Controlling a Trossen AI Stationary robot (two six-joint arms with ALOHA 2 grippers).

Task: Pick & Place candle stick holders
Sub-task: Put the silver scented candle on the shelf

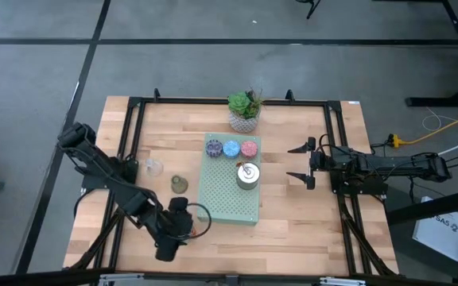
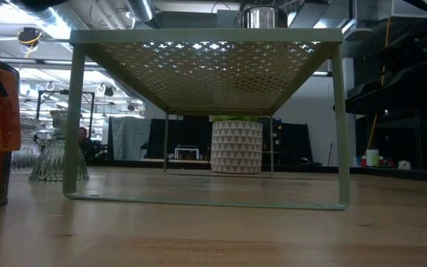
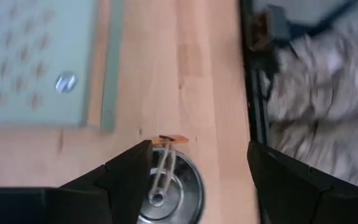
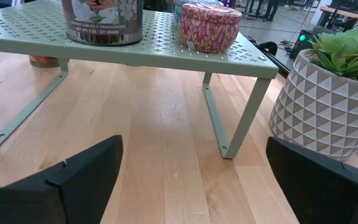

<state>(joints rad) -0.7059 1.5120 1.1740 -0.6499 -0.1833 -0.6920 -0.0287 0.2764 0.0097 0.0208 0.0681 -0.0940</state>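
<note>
Succulent [image 1: 245, 104] just behind rack [image 1: 221, 205]

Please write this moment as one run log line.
left gripper: open over shiny round silver-topped orange candle jar beside pale green perforated metal shelf | right gripper: open, waiting at shelf's right

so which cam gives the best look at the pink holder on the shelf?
Right wrist view: the pink holder sits close and side-on at the green shelf's edge, floral pattern plain. The high view shows only its small round top. Low view sees the shelf from underneath, holder hidden. Left wrist view misses it.
</note>
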